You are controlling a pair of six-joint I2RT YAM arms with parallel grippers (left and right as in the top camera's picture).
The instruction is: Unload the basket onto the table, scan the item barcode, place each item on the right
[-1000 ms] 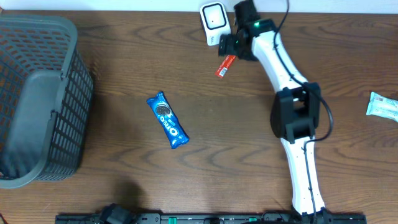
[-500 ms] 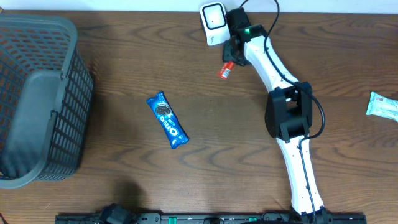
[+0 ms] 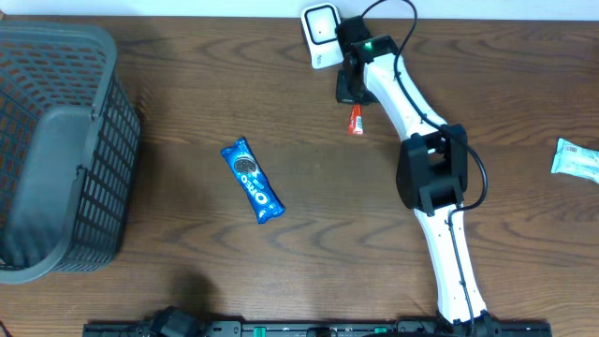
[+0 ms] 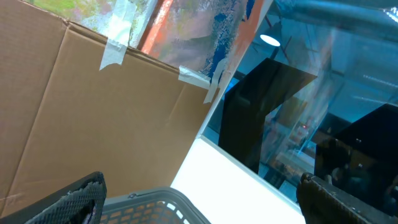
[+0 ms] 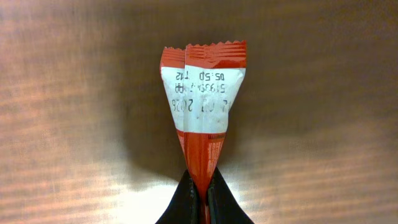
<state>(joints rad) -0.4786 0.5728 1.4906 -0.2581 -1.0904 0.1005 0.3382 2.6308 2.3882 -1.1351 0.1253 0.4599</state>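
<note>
Overhead: one red packet (image 3: 356, 119) just below one scanner (image 3: 320, 34); one Oreo pack (image 3: 252, 181), one basket (image 3: 56, 150), one white packet (image 3: 576, 159) on bench (image 3: 187, 271).
Left wrist: left hand (image 4: 202, 198) spread wide, holding nothing.
Right wrist: right hand (image 5: 202, 200) pinched tight on red packet's middle.

On the wooden table (image 3: 187, 271) lie a grey basket (image 3: 122, 150), Oreo pack (image 3: 252, 181), white scanner (image 3: 319, 33) and pale wrapper (image 3: 576, 159).

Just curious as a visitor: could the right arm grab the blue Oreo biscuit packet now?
Probably not yet: the right pincer is shut on the small red-and-white sachet, leaving no free grip. The path looks open: only bare brown wooden table separates it from the blue Oreo biscuit packet.
</note>
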